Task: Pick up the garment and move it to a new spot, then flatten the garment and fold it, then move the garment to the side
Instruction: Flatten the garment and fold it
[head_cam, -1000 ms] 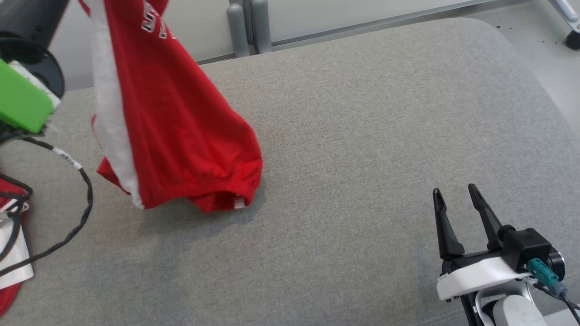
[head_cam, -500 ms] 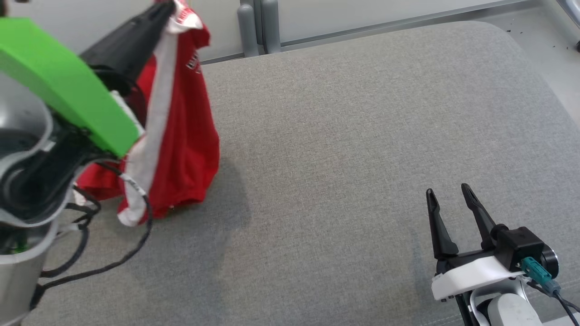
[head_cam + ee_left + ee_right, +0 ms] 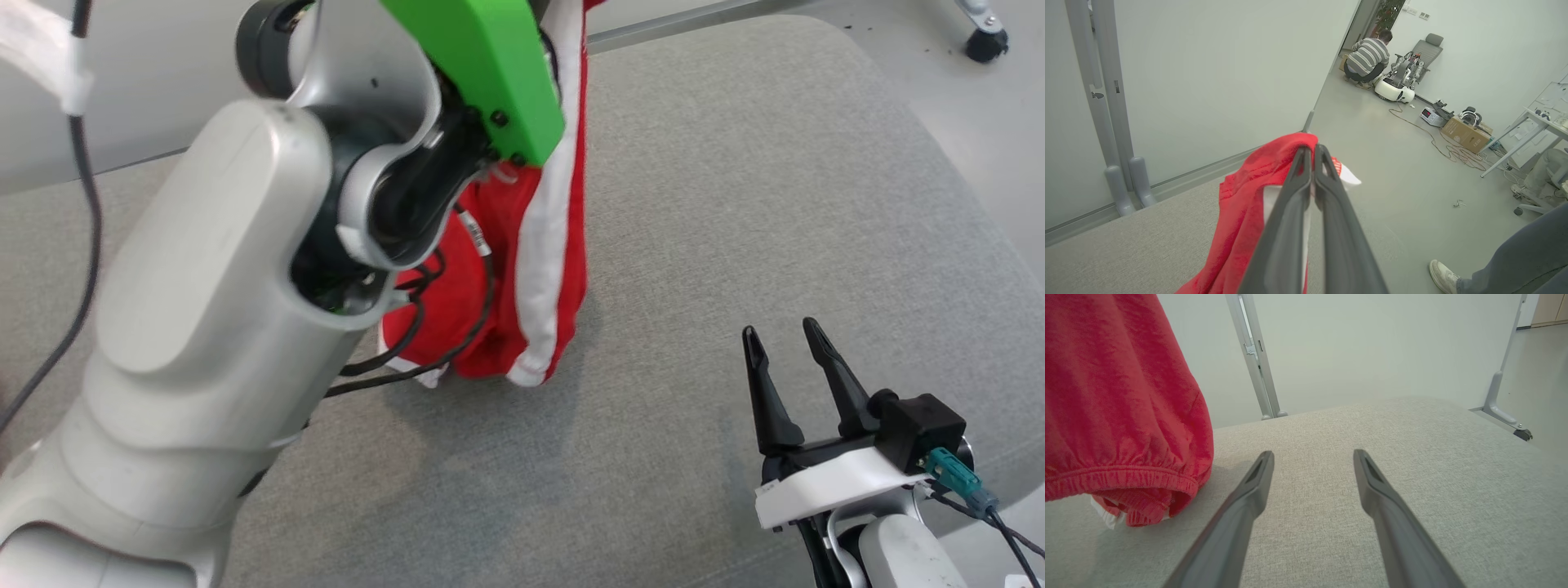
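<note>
Swinging across: left gripper [image 3: 1312, 149] fingers pressed together, pinching the garment's top | garment [image 3: 549, 245] hangs bunched, now over mid-pad [image 3: 735, 204] rather than its left side, hem low near the surface | move step nearly done, set-down next | right gripper [image 3: 777, 327] spread, empty, unmoved.

The left gripper [image 3: 1312, 148] has its two dark fingers pressed together on a fold of the red garment [image 3: 1241, 212], whose white stripe [image 3: 1271, 204] hangs beneath them above the grey fabric surface [image 3: 1126, 253]. Far off, a person in a striped top [image 3: 1370, 57] crouches beside a white machine [image 3: 1392, 90]. A white shoe [image 3: 1443, 275] stands at the lower right.
</note>
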Available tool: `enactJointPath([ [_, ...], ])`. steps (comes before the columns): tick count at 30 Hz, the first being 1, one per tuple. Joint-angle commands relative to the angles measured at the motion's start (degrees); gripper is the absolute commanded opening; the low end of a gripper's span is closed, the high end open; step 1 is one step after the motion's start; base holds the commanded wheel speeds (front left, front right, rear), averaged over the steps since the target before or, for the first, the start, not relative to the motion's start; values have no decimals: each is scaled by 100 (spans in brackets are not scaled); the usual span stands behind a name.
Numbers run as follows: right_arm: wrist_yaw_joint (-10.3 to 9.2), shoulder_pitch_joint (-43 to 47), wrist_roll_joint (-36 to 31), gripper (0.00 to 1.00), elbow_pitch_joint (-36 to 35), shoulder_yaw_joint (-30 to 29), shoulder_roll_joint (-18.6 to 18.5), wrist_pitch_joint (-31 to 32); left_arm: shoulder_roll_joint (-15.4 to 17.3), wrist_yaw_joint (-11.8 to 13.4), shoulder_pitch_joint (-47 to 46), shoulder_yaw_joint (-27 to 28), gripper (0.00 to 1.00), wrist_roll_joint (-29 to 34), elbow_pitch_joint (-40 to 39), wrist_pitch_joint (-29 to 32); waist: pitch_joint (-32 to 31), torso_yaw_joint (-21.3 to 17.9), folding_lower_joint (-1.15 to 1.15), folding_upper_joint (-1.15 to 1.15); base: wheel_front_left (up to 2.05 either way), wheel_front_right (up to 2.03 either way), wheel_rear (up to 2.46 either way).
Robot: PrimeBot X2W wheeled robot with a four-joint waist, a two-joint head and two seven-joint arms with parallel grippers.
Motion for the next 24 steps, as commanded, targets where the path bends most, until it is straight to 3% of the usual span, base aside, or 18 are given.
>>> enactJointPath([
  [1, 1, -54, 60, 100, 26, 20, -19, -18, -190, 6, -172, 29, 0, 83, 167, -167, 30, -289, 0, 51, 0, 0, 0],
  [6, 1, -63, 182, 100, 53, 37, -14, -18, -694, -245, -607, 15, 0, 247, 923, -1163, 103, -562, 0, 51, 0, 0, 0],
  [12, 1, -1, 281, 100, 113, 9, -16, -18, -811, -260, -641, -116, 0, -127, 1592, -2048, 130, -714, 0, 51, 0, 0, 0],
  [16, 1, 41, 327, 100, 128, -7, -16, -18, -782, -161, -122, -53, 0, -332, 1873, -2416, 147, -716, 0, 51, 0, 0, 0],
  [23, 1, 98, 282, 100, 167, -108, -16, -18, -344, -35, 1432, 622, 0, -724, 1709, -3187, 173, -586, 0, 51, 0, 0, 0],
  [24, 1, 113, 204, 100, 183, -116, -14, -18, -168, -19, 2019, 853, 0, -772, 1566, -3481, 182, -493, 0, 51, 0, 0, 0],
])
